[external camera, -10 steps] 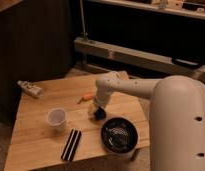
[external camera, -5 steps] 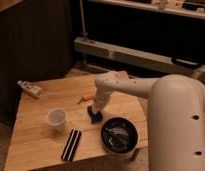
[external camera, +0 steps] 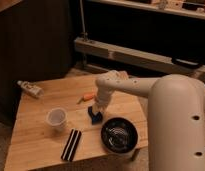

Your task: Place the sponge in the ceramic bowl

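End effector points down right over the blue sponge; whether it is open or closed, I cannot tell. The sponge lies on the table, just beside the black bowl, not in it. An orange carrot and a plastic cup are near.

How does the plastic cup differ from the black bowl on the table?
The cup is translucent white and narrow; the ceramic bowl is black with pale swirls and wider. The cup stands picture-left of the gripper, which is low over the sponge; the bowl sits picture-right. Both stand upright on the table.
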`<control>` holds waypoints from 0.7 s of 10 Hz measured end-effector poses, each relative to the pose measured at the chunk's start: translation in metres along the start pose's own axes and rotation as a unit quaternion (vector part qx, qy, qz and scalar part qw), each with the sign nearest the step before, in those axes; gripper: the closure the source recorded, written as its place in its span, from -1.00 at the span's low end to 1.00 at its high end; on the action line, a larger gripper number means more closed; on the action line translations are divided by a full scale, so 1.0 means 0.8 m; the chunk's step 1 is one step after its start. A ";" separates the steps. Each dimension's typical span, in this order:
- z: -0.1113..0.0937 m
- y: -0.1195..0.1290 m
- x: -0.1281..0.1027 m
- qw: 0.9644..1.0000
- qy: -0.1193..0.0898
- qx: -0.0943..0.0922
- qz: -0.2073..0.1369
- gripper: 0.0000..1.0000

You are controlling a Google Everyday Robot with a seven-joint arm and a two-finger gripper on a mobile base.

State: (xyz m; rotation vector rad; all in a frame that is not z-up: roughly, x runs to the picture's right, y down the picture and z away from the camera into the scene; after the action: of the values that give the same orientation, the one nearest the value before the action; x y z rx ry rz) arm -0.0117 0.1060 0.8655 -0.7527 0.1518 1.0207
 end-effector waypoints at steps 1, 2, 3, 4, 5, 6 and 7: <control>-0.008 -0.002 -0.003 1.000 -0.004 0.001 0.000 -0.60; -0.011 -0.003 -0.004 1.000 -0.005 0.000 0.000 -0.60; -0.012 -0.002 -0.005 1.000 -0.006 -0.001 0.000 -0.60; -0.011 0.001 -0.006 1.000 -0.008 -0.003 -0.002 -0.60; -0.008 0.005 -0.006 1.000 -0.010 -0.004 -0.005 -0.60; -0.002 0.010 -0.006 1.000 -0.010 -0.004 -0.007 -0.60; 0.004 0.015 -0.008 1.000 -0.011 -0.005 -0.010 -0.60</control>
State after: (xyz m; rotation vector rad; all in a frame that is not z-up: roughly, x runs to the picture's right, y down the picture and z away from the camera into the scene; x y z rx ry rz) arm -0.0260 0.1068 0.8647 -0.7505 0.1210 1.0115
